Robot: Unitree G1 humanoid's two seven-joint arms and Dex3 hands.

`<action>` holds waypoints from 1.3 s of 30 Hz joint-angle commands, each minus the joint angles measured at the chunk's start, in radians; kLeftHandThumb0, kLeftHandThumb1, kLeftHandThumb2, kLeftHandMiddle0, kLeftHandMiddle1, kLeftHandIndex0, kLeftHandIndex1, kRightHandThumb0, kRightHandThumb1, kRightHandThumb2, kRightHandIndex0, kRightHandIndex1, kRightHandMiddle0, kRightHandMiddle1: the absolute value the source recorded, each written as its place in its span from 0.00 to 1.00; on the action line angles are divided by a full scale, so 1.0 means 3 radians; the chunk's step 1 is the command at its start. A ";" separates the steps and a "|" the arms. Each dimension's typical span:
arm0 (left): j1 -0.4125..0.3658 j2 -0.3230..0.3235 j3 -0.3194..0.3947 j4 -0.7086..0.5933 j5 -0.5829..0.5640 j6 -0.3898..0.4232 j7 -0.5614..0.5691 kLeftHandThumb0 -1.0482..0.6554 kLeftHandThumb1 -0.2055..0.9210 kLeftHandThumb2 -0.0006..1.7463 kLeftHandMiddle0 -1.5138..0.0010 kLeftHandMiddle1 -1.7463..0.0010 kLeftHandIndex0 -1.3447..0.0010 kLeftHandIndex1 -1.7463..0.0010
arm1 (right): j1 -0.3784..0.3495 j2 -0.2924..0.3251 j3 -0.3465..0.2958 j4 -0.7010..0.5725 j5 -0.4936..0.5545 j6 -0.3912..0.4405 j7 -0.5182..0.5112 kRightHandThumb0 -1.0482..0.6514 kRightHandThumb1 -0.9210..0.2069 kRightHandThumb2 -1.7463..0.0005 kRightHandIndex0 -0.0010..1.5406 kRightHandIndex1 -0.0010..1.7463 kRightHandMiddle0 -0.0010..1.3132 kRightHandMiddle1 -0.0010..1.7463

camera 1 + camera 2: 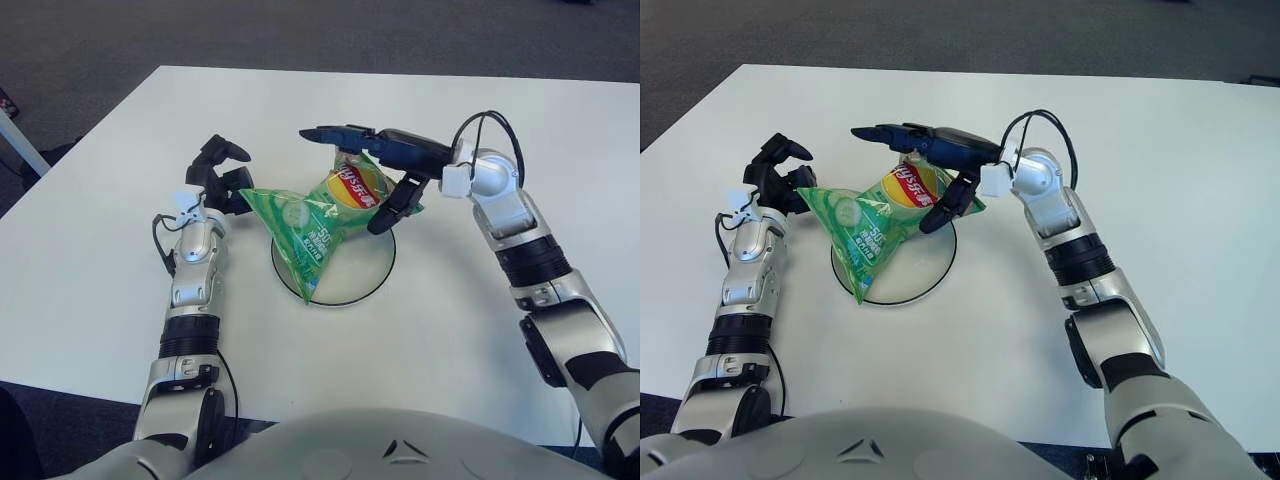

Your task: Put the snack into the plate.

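Tabletop (120,300) in white; left robot hand (222,180) sits curled and holding nothing just beside the green snack bag (315,215), which lies across the plate (375,275); right robot hand (375,165) hovers over the bag's far end, fingers spread, released.

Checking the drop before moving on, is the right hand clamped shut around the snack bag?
No, the right hand has its fingers spread above the snack bag.
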 commanded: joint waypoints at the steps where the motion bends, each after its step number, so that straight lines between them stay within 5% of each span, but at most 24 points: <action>1: 0.0087 -0.0042 -0.0005 0.0104 0.0003 -0.0055 -0.0020 0.32 0.40 0.81 0.15 0.00 0.50 0.00 | -0.0164 -0.0164 -0.0150 0.0082 0.0128 -0.0081 0.0097 0.08 0.32 0.69 0.00 0.00 0.00 0.00; 10: 0.0071 -0.0038 0.0000 0.0131 -0.0020 -0.0068 -0.0038 0.32 0.40 0.81 0.16 0.00 0.50 0.00 | -0.0326 -0.0381 -0.0267 0.0053 0.0170 -0.0005 0.0209 0.05 0.27 0.71 0.00 0.00 0.00 0.00; 26: 0.0052 -0.0029 0.0022 0.0128 -0.0023 0.0001 -0.0006 0.31 0.39 0.81 0.15 0.00 0.49 0.00 | -0.0231 -0.0501 -0.0348 -0.0167 0.0048 0.0447 0.0100 0.04 0.27 0.73 0.00 0.00 0.00 0.00; 39: 0.0047 0.0011 0.0038 0.0126 -0.0008 0.0015 -0.0001 0.31 0.39 0.81 0.14 0.00 0.49 0.00 | -0.0306 -0.0538 -0.0544 0.0615 -0.0011 -0.0074 -0.0141 0.01 0.22 0.73 0.00 0.00 0.00 0.00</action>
